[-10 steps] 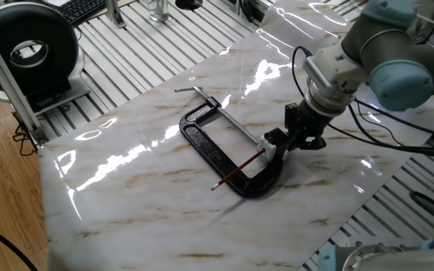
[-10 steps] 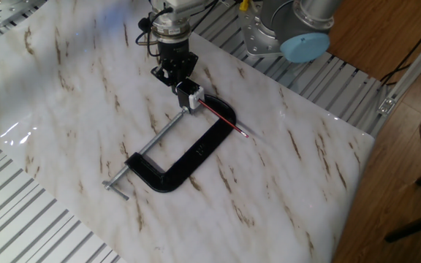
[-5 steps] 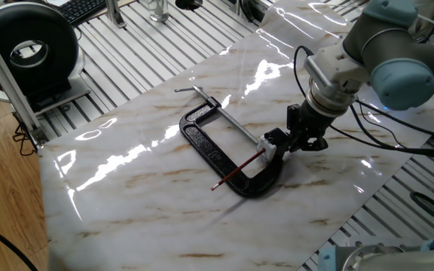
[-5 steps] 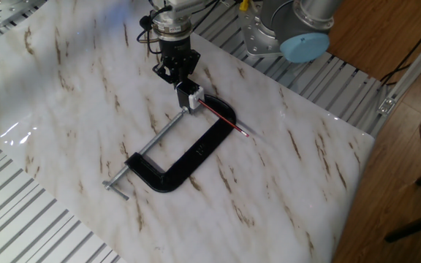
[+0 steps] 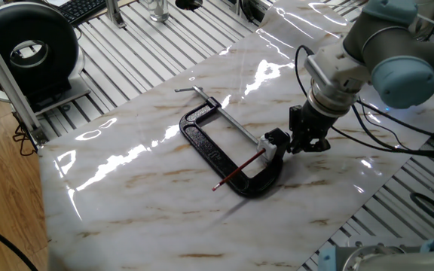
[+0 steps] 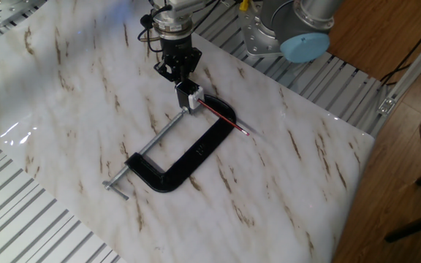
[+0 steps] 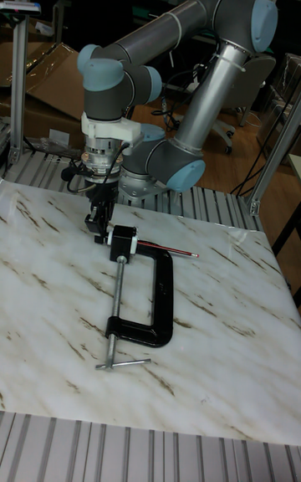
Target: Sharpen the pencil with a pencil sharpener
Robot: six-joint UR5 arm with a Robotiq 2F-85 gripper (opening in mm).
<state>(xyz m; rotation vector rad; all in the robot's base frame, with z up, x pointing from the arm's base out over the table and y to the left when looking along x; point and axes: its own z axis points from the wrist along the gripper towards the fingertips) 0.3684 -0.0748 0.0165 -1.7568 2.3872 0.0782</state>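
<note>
The red pencil [image 5: 238, 171] lies slanted across the black C-clamp [image 5: 206, 147], its upper end in the small whitish pencil sharpener [image 5: 268, 149] held at the clamp's jaw. The same pencil [image 6: 222, 117], sharpener [image 6: 195, 99] and clamp [image 6: 188, 157] show in the other fixed view. The tall view also shows the pencil [image 7: 168, 248] and clamp [image 7: 160, 298]. My gripper [image 5: 301, 146] hovers just beyond the sharpener end, a little apart from it. Its fingers look spread with nothing between them [image 6: 175, 75] [image 7: 97, 219].
The clamp's silver threaded rod [image 5: 228, 117] runs to a T-handle [image 5: 191, 90] at the far side. A black round device [image 5: 29, 49] stands off the marble sheet at back left. Ribbed metal table [image 6: 20, 219] surrounds the sheet.
The gripper has shifted slightly away from the sharpener end of the clamp. Pencil, sharpener and clamp have not moved.
</note>
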